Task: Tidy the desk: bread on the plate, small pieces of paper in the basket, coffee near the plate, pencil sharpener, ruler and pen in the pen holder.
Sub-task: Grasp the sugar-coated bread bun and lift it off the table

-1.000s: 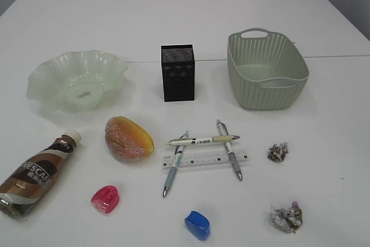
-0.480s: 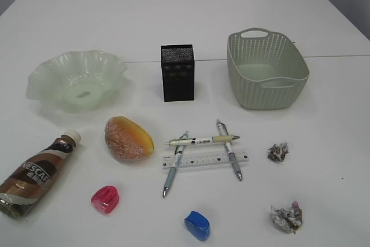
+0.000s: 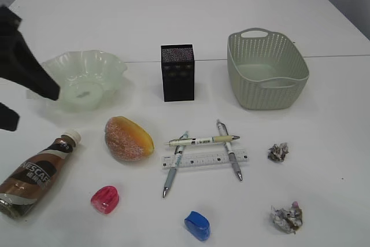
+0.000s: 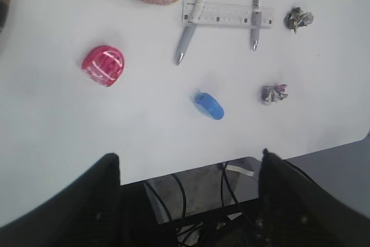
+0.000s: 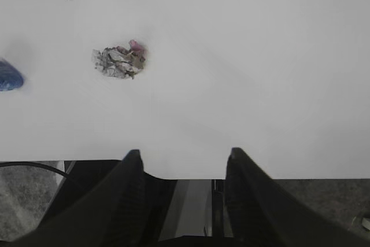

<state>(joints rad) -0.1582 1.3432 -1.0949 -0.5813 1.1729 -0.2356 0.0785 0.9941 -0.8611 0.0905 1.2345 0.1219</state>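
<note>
The bread (image 3: 128,137) lies in front of the pale green plate (image 3: 110,65), with the coffee bottle (image 3: 34,174) on its side to the left. Three pens (image 3: 201,140) and a ruler (image 3: 205,159) cross mid-table. A red pencil sharpener (image 3: 105,199) and a blue one (image 3: 197,225) sit near the front edge. Two paper balls (image 3: 278,152) (image 3: 287,218) lie at the right. The black pen holder (image 3: 177,72) and the basket (image 3: 266,70) stand behind. My left gripper (image 4: 189,155) hangs open and empty, high over the front edge. My right gripper (image 5: 184,152) is open and empty, near a paper ball (image 5: 119,61).
The left arm (image 3: 26,62) shows dark and blurred at the left edge, in front of the plate's left side. The table's front edge runs just under both grippers, with cables and the frame below it (image 4: 196,201).
The left arm has come into the exterior view at the left edge, over the plate's left side. Nothing on the table has moved.
</note>
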